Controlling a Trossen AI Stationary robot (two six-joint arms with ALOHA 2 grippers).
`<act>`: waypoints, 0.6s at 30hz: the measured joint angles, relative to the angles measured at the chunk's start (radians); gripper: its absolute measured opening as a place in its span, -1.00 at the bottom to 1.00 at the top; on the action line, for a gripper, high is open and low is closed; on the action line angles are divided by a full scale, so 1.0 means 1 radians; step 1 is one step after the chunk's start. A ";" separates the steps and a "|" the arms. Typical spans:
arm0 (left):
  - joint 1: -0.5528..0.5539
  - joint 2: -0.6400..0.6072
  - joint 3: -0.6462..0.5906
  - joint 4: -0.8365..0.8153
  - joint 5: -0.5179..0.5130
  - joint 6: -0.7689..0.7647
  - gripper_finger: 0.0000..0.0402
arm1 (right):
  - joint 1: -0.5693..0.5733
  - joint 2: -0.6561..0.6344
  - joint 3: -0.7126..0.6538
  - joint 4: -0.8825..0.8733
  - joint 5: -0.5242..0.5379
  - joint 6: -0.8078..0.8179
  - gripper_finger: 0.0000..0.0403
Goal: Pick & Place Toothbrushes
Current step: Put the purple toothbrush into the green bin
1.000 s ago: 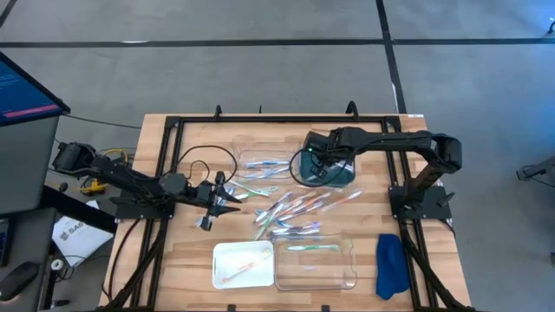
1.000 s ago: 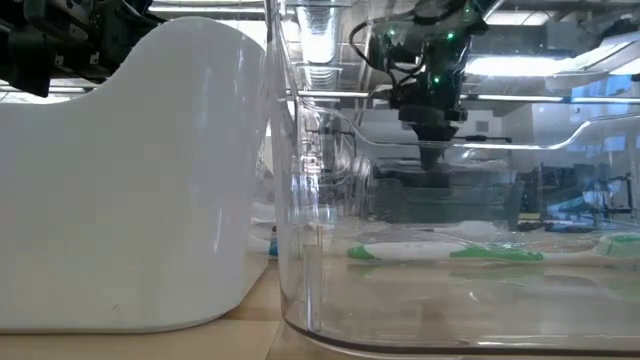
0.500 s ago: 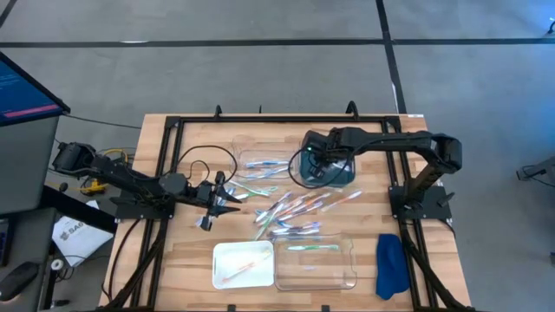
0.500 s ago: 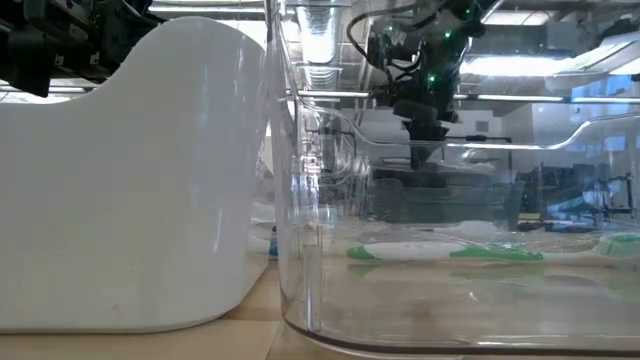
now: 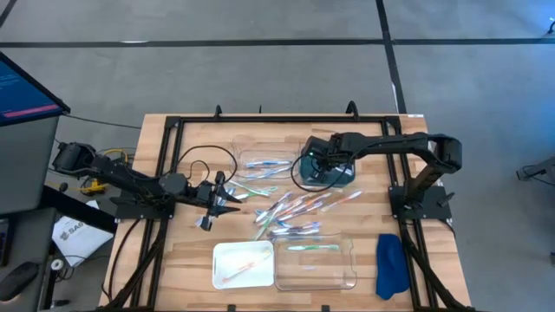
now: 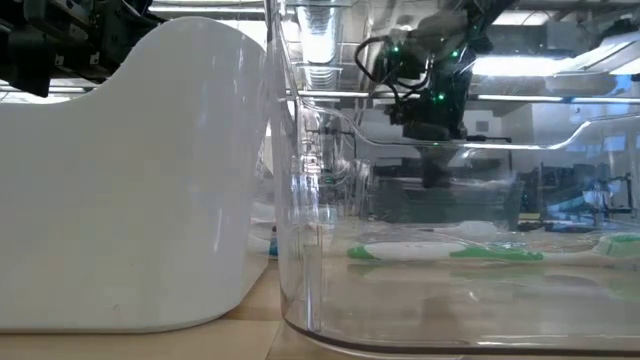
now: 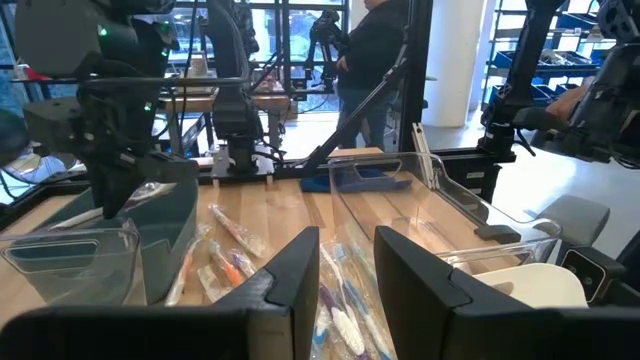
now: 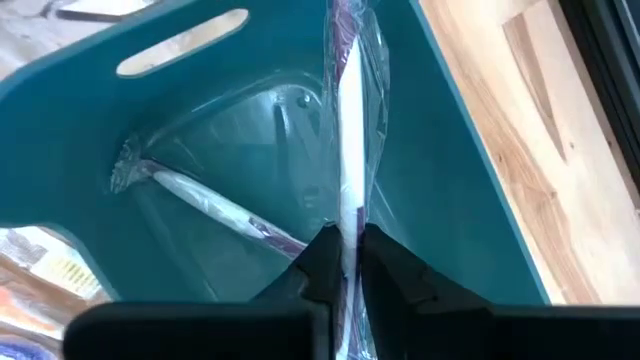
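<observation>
High view: table (image 5: 173, 260) seen with teal bin (image 5: 342, 176) below right end effector (image 5: 319, 161). Wrapped toothbrush (image 8: 350, 150) pinched between nearly closed fingers, long axis pointing forward into bin. Left end effector (image 7: 345, 265) part-open, empty, idle beside loose toothbrushes (image 5: 295, 211).

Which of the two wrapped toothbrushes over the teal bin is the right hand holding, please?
The upright white one with the purple end, pinched between the right hand fingers; the other wrapped toothbrush lies loose on the teal plastic bin floor.
</observation>
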 joint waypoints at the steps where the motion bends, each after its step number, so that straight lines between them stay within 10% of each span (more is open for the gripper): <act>1: 0.000 0.000 0.000 0.000 0.000 0.000 -0.53 | 0.000 0.000 -0.002 0.004 0.000 -0.003 -0.87; 18: 0.000 0.000 0.000 0.000 0.000 0.003 -0.53 | -0.001 0.000 -0.070 0.111 -0.022 -0.057 -0.89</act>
